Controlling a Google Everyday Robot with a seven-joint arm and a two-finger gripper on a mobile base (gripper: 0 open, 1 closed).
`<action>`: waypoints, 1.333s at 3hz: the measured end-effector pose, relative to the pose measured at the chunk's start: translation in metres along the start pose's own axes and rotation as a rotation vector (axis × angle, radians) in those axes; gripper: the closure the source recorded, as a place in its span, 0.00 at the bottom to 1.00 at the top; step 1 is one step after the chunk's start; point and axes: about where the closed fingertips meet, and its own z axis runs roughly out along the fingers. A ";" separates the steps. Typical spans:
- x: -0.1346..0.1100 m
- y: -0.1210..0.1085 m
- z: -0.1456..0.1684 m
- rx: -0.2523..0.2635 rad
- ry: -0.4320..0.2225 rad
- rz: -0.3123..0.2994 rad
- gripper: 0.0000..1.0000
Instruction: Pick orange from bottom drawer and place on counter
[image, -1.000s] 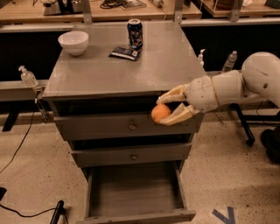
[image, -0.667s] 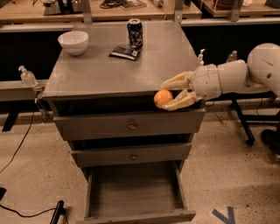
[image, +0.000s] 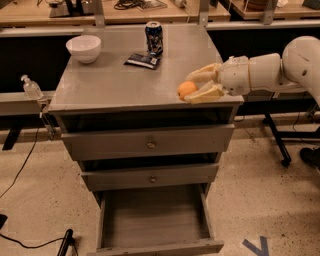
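My gripper (image: 192, 86) reaches in from the right over the front right part of the counter (image: 120, 80). It is shut on the orange (image: 186, 89), with one pale finger (image: 202, 74) above it and one below. The orange hangs just above the counter's front edge. The bottom drawer (image: 155, 220) stands pulled open below, and its grey floor shows nothing on it.
A white bowl (image: 83, 48) stands at the counter's back left. A soda can (image: 153, 37) and a dark flat packet (image: 143, 60) lie at the back middle. Two upper drawers with round knobs (image: 150, 144) are closed. A clear bottle (image: 31, 88) stands to the left.
My gripper has lifted the orange from in front of the top drawer up to counter height and moved it over the counter's front right edge.
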 end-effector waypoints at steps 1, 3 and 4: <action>0.007 -0.022 0.005 0.067 -0.003 0.051 1.00; 0.026 -0.063 0.035 0.136 0.019 0.141 1.00; 0.035 -0.075 0.048 0.135 0.056 0.164 0.75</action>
